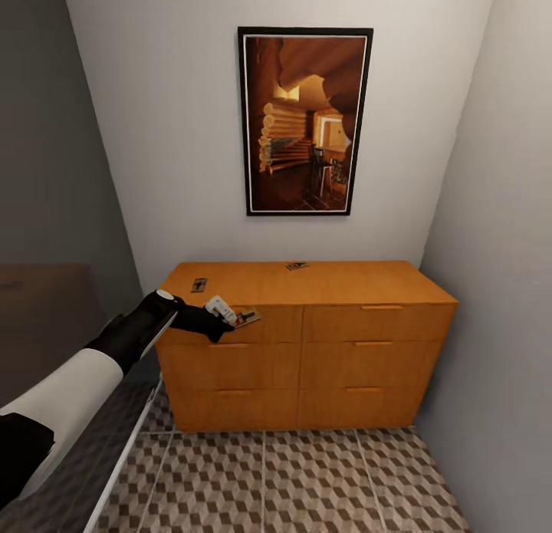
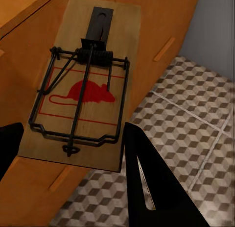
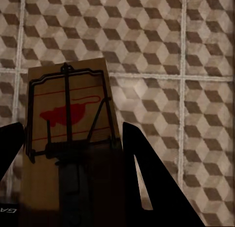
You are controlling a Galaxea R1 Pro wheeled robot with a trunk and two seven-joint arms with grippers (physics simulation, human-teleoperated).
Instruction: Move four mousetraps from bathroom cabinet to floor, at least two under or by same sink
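Bathroom floor [image 1: 307,479] fills the foreground, cube-patterned tiles running right up to the foot of the cabinet [image 1: 337,364]. That's the orange-brown chest of drawers, set against the white wall beneath a framed picture [image 1: 304,121].

Left arm reaches across to the cabinet's front left corner, and the left gripper [image 1: 230,318] has a mousetrap [image 1: 247,317] clamped between its fingers, right at the top's front edge, jutting out past it. From the left wrist camera the trap [image 2: 85,85] sits flat between the dark fingers [image 2: 152,188], red mouse mark and spring bar face up, drawer fronts and tiles beyond it.

Two more on the cabinet top: one mousetrap [image 1: 199,285] near the left edge, another mousetrap [image 1: 297,266] by the back edge, around the middle.

And the right gripper [image 3: 73,188] is closed on a fourth mousetrap [image 3: 68,119], held over the patterned tiles, clear of them as far as the picture tells.
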